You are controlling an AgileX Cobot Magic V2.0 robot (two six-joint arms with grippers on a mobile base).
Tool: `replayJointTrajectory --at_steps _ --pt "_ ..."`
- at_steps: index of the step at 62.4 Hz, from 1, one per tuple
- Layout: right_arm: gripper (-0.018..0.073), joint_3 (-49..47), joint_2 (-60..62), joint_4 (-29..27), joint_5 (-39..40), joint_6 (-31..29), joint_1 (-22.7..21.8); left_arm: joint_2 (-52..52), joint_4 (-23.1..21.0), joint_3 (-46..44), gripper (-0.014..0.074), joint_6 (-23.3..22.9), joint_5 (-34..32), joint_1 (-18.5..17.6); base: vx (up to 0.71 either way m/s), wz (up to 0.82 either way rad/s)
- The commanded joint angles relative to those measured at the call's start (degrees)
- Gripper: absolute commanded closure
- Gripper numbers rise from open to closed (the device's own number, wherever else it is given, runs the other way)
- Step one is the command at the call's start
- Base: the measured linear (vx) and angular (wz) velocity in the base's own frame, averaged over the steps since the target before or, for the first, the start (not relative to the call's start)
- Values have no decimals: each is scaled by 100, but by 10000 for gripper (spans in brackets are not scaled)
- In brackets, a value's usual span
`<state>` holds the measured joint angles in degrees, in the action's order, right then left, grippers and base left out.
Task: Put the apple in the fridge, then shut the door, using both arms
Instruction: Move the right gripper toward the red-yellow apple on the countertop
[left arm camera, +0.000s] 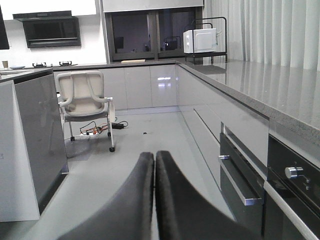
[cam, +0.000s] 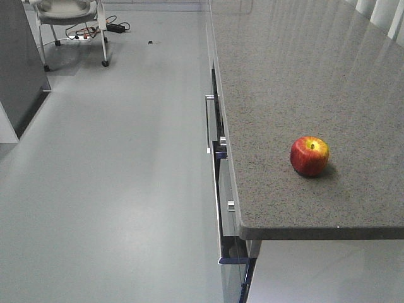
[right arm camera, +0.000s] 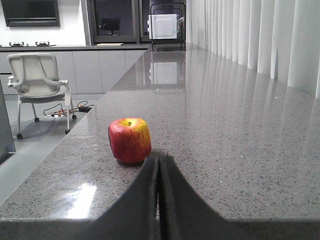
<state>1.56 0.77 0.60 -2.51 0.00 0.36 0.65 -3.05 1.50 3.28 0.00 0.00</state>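
The apple (cam: 309,155) sits on the desk (cam: 284,76), close to its near end. Left of the desk, a chair (cam: 63,11) stands on the floor (cam: 126,158), far behind.

both grippers look the same here. the left black two-finger gripper (left arm camera: 154,165) has its fingers pressed flat together along the whole length, pointing straight ahead and roughly level. the right black two-finger gripper (right arm camera: 159,167) sits the same way, tips touching.
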Motion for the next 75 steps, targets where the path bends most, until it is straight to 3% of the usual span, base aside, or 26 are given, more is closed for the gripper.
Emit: replayJointTrajectory --at_steps 1,25,31,40,54,75 --pt "563 80 31 2 415 0 -33 84 -63 121 603 -12 -439 0 0 0" --pt "563 80 31 2 444 0 -33 84 -63 121 603 -12 -439 0 0 0" --pt "563 75 31 20 778 0 -33 84 -63 121 603 -12 -439 0 0 0" --pt "563 -364 31 67 907 -31 -33 84 -63 121 603 -12 -439 0 0 0" --pt "563 -1902 -344 509 -403 -36 -33 84 -63 121 603 -12 -439 0 0 0" --pt "563 -3835 -2175 452 -2245 -31 -33 84 -63 121 603 -12 -439 0 0 0"
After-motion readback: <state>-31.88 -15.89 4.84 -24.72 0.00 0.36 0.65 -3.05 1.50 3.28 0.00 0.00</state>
